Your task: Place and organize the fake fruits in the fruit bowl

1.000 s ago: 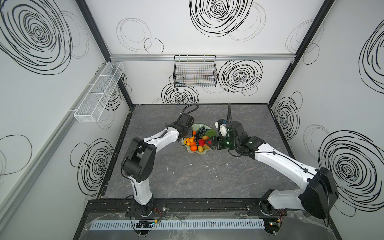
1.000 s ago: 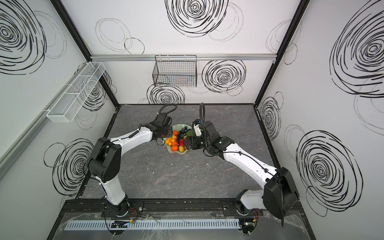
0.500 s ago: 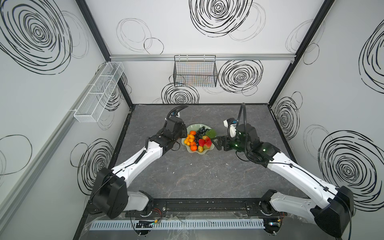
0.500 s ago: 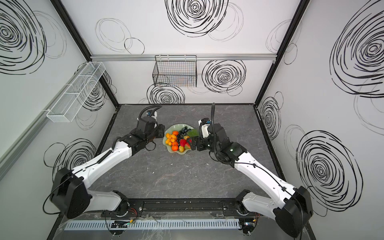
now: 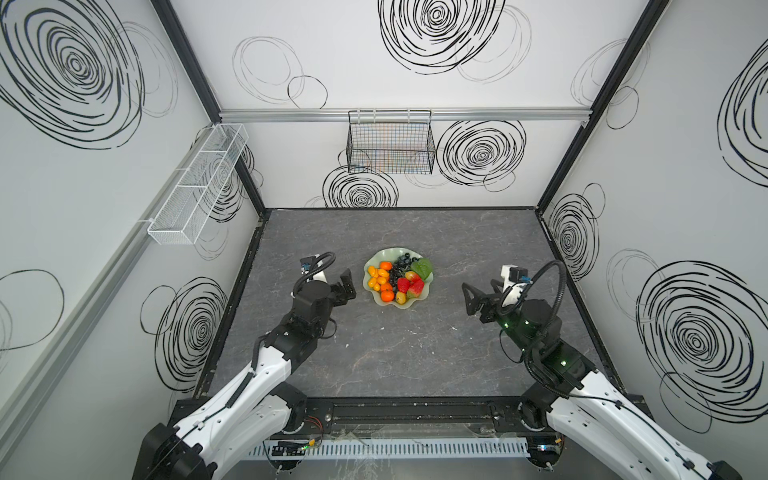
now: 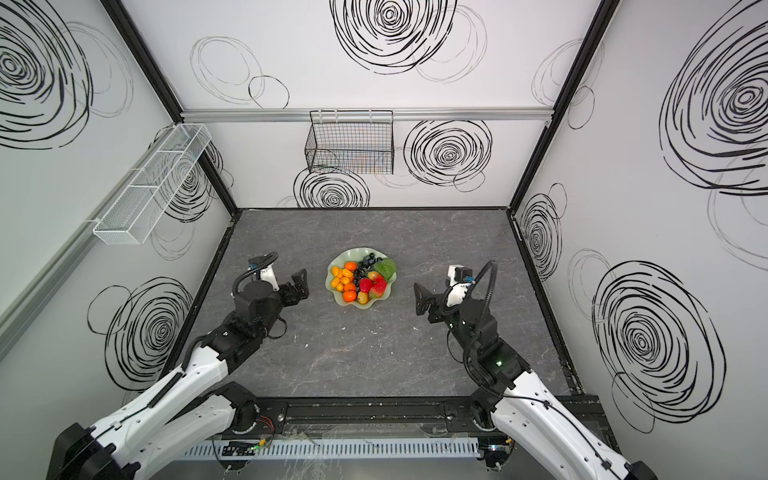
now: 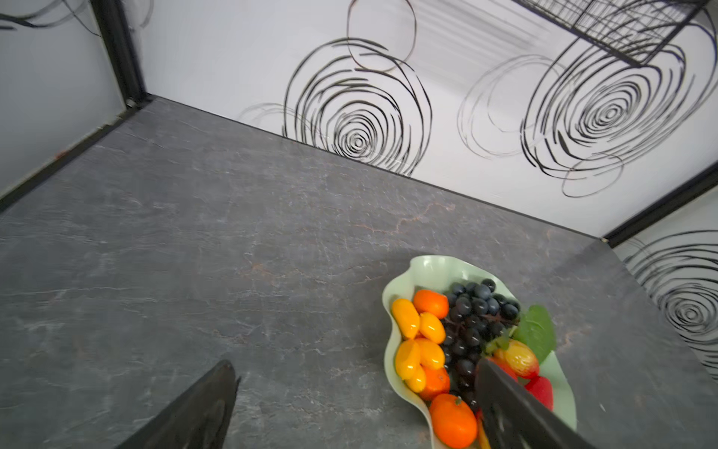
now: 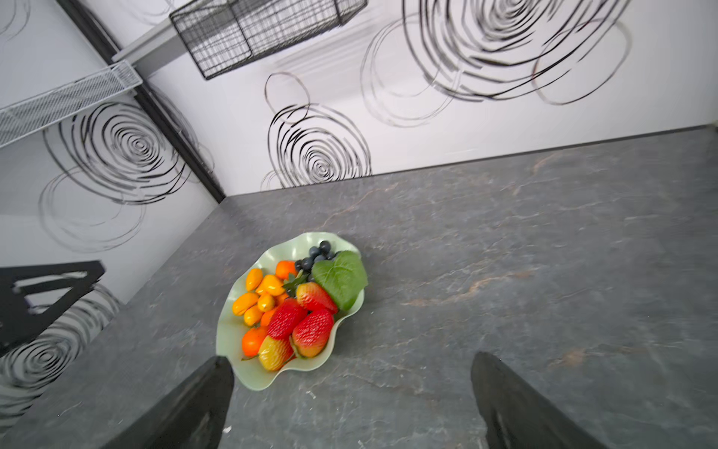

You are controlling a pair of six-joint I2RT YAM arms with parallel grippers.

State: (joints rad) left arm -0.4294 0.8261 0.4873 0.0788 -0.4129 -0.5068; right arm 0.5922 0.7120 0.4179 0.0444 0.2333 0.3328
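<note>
The pale green fruit bowl (image 5: 377, 260) (image 6: 352, 254) sits mid-table in both top views. It holds the fake fruits: orange tangerines (image 5: 387, 295), yellow kumquats (image 7: 406, 318), red strawberries (image 8: 312, 332) and a dark grape bunch (image 7: 472, 307) with a green leaf (image 8: 342, 276). My left gripper (image 5: 348, 284) (image 7: 355, 365) hangs open and empty just left of the bowl. The right gripper (image 5: 478, 296) (image 8: 351, 359) is open and empty too, well to the right of the bowl. Neither touches the bowl or a fruit.
A black wire basket (image 5: 390, 143) hangs on the back wall. A white mesh basket (image 5: 195, 187) is fixed to the left wall. The grey stone-look table (image 5: 395, 353) is bordered by black frame rails.
Both arms have drawn back from the bowl, the left one to the left and the right one to the right. Both grippers have opened wider. The fruits stay in the bowl.
</note>
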